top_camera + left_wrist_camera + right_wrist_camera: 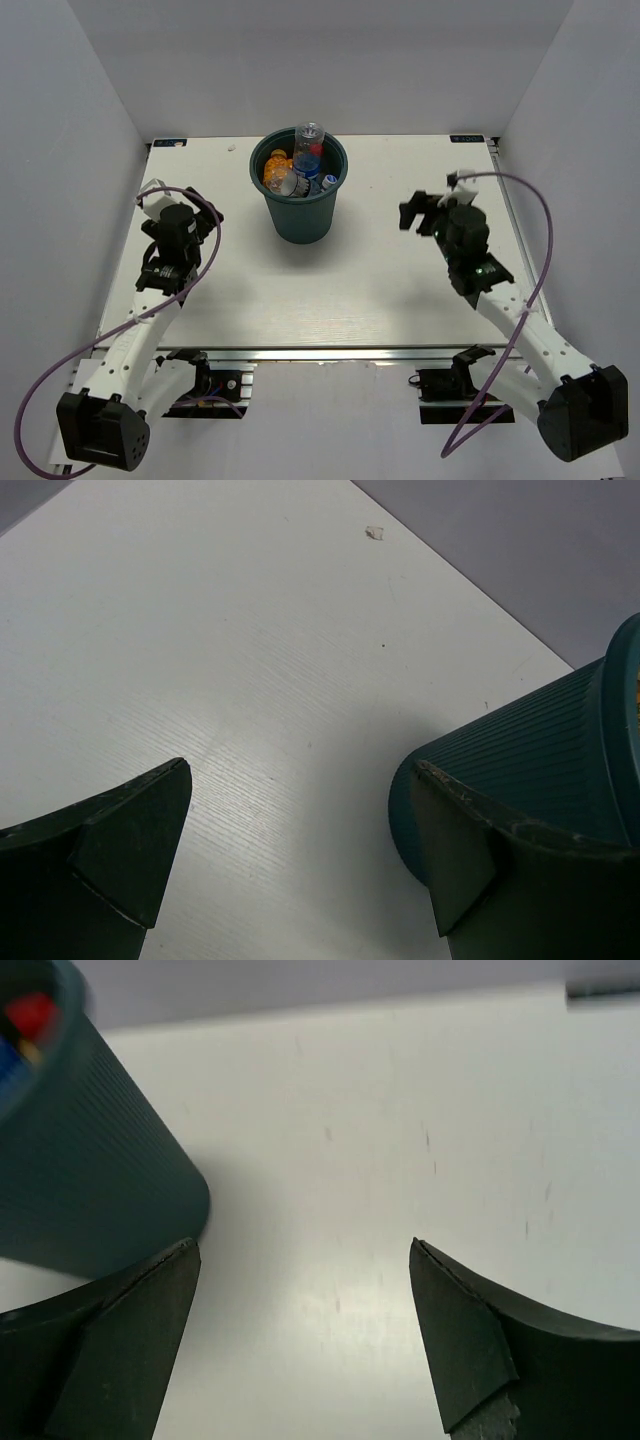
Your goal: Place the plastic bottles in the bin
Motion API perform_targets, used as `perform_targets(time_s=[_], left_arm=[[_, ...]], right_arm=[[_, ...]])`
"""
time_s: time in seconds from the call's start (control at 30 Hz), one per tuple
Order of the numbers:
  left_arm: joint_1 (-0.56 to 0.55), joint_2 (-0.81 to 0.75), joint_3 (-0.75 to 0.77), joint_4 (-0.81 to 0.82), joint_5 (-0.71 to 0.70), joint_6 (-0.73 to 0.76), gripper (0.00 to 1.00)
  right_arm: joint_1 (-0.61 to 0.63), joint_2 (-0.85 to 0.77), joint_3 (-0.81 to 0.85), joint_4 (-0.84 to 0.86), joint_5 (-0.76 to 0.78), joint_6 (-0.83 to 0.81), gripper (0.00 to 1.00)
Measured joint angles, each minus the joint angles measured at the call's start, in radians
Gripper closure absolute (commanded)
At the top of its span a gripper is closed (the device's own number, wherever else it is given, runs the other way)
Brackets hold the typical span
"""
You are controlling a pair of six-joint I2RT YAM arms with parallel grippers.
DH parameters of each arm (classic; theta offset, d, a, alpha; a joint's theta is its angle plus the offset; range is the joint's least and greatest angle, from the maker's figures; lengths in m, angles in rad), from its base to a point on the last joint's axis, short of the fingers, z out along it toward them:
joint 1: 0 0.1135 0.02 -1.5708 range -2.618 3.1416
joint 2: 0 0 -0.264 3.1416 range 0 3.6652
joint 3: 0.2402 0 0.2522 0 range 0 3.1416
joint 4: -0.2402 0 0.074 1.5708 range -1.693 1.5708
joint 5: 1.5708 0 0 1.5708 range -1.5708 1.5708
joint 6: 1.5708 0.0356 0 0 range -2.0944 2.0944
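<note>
a white table [300, 300] carries the teal bin [300, 225] at upper centre of the overhead frame. the left gripper [302, 767] and right gripper [302, 1244] flank it, well apart, jaws spread and holding nothing, with the bin's wall at the edge of each wrist view, outside the gap. the plastic bottles [300, 165] are piled inside the bin.

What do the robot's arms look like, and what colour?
The left arm and right arm are white tubes with black joints, each with a looping purple cable. The left end effector and right end effector have dark wedge-shaped fingers.
</note>
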Motion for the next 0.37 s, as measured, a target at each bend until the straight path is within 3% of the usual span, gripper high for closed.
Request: perform_targets(time_s=[0.13, 0.37], left_arm=[[0.022, 0.023, -0.002, 0.006, 0.039, -0.002, 0.02], [0.042, 0.021, -0.035, 0.037, 0.107, -0.005, 0.02]], right_arm=[[0.005, -0.026, -0.158, -0.07, 0.038, 0.094, 0.11], [0.006, -0.05, -0.174, -0.106, 0.107, 0.143, 0.11]])
